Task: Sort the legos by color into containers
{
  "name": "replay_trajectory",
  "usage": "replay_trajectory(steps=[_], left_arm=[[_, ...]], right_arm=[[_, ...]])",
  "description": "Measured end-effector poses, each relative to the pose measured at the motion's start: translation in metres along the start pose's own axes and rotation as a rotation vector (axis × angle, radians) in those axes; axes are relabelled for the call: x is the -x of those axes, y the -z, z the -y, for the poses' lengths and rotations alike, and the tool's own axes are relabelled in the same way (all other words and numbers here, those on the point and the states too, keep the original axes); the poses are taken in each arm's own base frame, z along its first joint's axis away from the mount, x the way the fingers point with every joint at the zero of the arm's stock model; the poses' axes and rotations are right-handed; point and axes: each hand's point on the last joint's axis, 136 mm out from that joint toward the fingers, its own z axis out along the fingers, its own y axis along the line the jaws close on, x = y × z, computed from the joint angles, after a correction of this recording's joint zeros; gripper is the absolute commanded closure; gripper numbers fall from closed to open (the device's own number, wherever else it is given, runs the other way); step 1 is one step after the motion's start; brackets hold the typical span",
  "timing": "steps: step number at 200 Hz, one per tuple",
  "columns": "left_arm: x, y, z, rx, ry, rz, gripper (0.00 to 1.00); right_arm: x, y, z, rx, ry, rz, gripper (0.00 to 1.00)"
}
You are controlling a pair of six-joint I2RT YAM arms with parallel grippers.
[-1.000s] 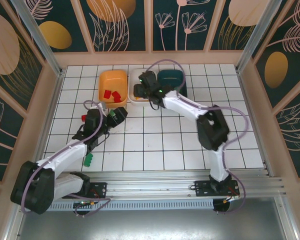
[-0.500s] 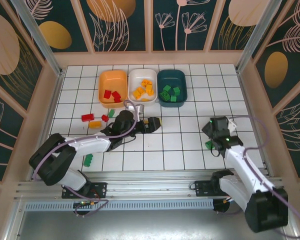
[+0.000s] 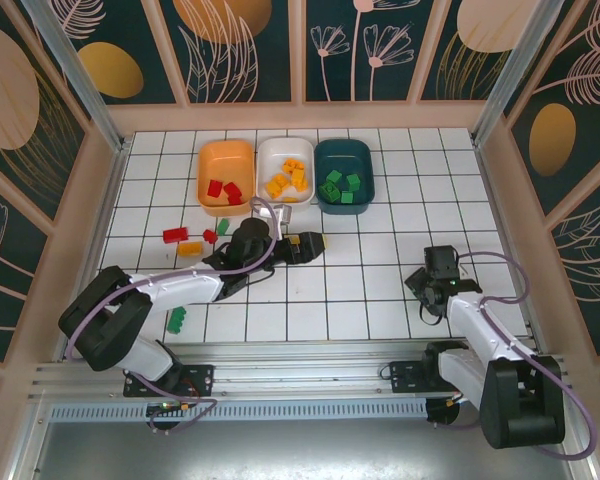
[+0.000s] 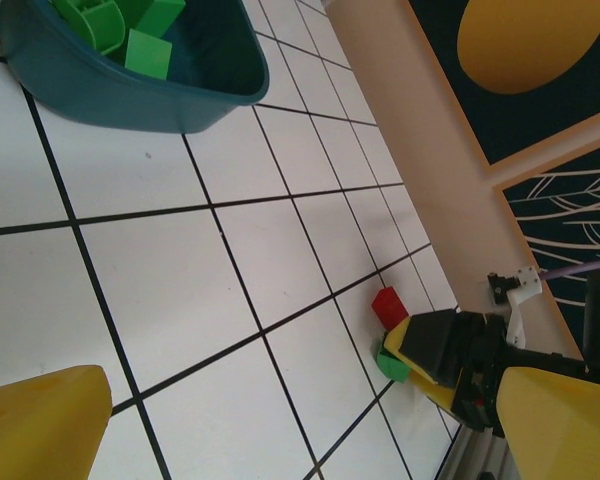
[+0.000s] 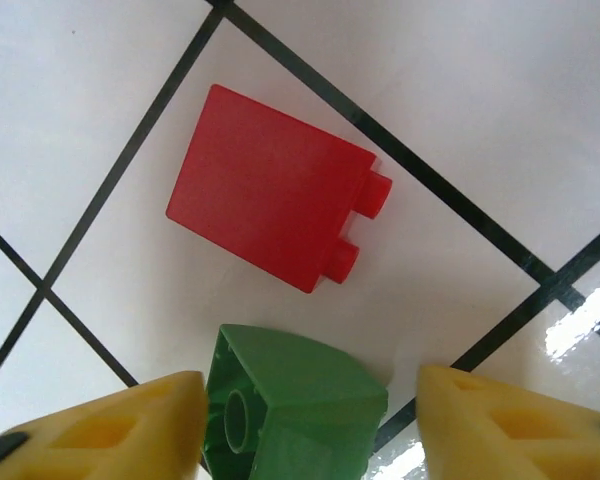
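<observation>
My right gripper (image 5: 310,425) straddles a green brick (image 5: 295,395) on the white tiles. Its jaws are partly open, with one fingertip against the brick's side and the other just clear of it. A red brick (image 5: 265,200) lies just beyond. My left gripper (image 3: 308,243) hangs wide open and empty near the teal tray (image 4: 130,100), which holds other green legos (image 4: 145,52).

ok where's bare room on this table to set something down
Free: tiles right of the teal tray up to the wall, and front-middle tiles between the left arm and right tool. Crowded: below the orange tray, where loose bricks lie beside the left arm.
</observation>
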Motion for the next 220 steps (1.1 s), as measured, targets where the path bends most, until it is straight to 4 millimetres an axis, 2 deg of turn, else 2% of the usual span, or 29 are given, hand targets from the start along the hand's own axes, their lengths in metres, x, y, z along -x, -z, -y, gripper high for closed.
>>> replay_trajectory(steps=[35,72,119,149,183,203,220], left_arm=[[0.001,0.000,-0.002,0.009,-0.003,0.006,0.01],[-0.001,0.001,-0.007,0.038,-0.005,0.003,0.02],[0.010,0.011,-0.016,0.124,-0.021,0.050,0.02],[0.037,0.027,-0.038,0.255,0.017,0.135,0.01],[0.076,0.070,-0.095,0.416,0.161,0.282,0.01],[0.074,0.091,-0.121,0.492,0.219,0.311,0.01],[0.065,0.100,-0.128,0.531,0.236,0.301,0.02]], right_arm=[[0.000,-0.001,0.002,-0.005,0.001,0.003,0.61],[0.001,-0.001,-0.003,0.021,0.013,0.003,0.65],[-0.012,0.007,-0.036,0.137,0.084,-0.035,0.67],[-0.012,0.027,-0.081,0.237,0.171,-0.023,0.69],[0.008,0.045,-0.155,0.363,0.224,0.030,0.70],[0.020,0.042,-0.202,0.412,0.266,0.056,0.70],[0.033,0.032,-0.244,0.442,0.306,0.076,0.68]])
